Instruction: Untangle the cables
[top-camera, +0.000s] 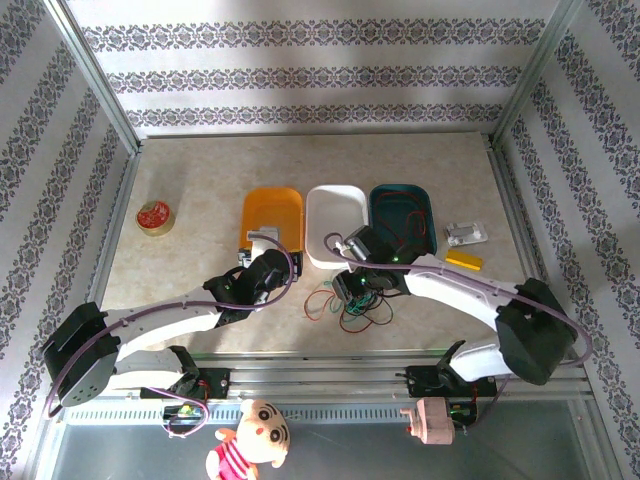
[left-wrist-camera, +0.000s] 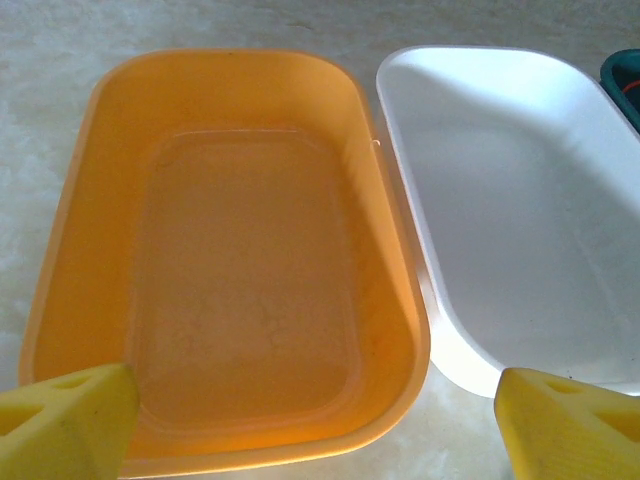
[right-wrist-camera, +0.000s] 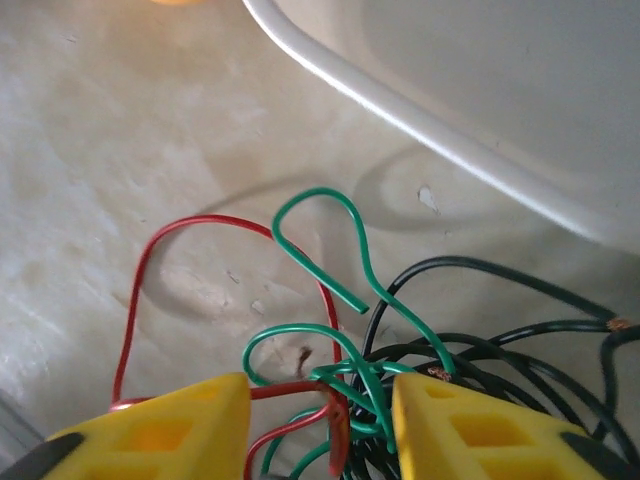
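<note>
Thin red, green and black cables (right-wrist-camera: 400, 370) are lying tangled on the beige desk (top-camera: 200, 180), looking light and springy. Your right end effector (right-wrist-camera: 320, 385) is straddling them, jaws apart; left end effector (left-wrist-camera: 315, 380) is gaping empty. You're best pinching the green loop (right-wrist-camera: 318, 196).

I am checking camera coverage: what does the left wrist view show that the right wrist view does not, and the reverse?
Left wrist: the empty orange tray, a corner of the teal tray, the left gripper wide open. Right wrist: the tangled red, green and black cables between the fingers of the right gripper. Both: the white tray and the tabletop.
</note>
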